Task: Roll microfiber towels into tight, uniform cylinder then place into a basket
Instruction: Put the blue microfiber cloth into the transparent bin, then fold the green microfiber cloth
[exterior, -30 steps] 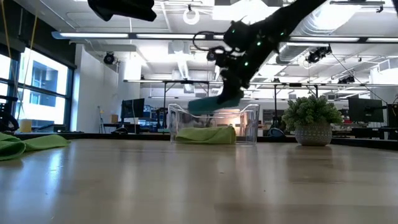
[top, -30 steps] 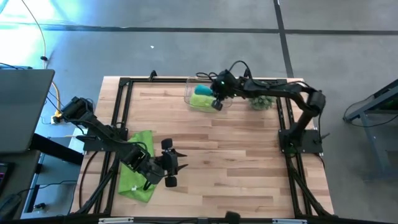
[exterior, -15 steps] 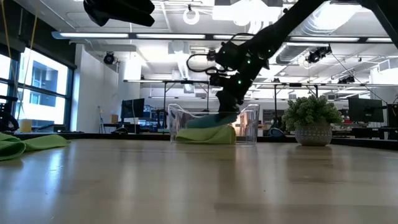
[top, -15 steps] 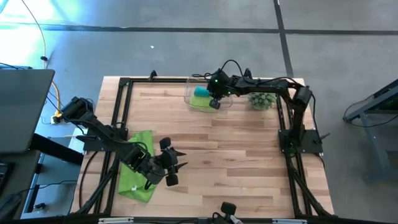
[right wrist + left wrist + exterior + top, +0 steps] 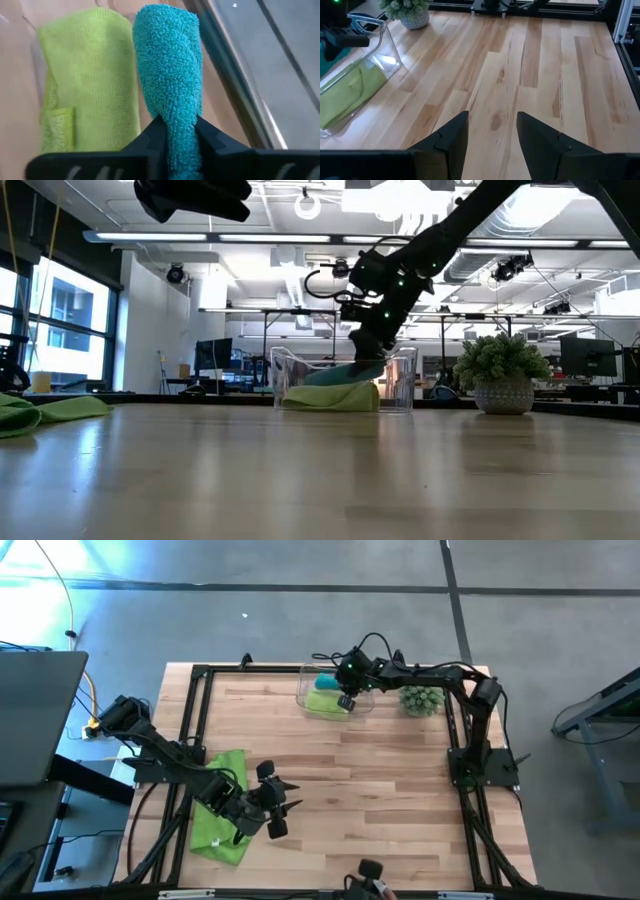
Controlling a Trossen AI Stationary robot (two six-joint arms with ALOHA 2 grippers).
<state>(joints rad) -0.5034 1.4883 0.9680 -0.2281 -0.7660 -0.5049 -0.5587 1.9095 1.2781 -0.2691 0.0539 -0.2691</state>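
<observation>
Basket (image 5: 312, 705) at the table's far edge already holds a rolled green towel (image 5: 85, 80); the right gripper (image 5: 179, 134) pinches the teal roll (image 5: 170, 75) beside it, likely for release. Left gripper (image 5: 492, 135) waits part-open, empty, near the flat green towel (image 5: 222, 815).

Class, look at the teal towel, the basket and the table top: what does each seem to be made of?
Teal towel: soft looped microfibre, judging by its fuzzy nap. Basket: clear glossy plastic, see-through with bright glints. Table top: pale wood planks, visible grain, smooth and slightly shiny.
</observation>
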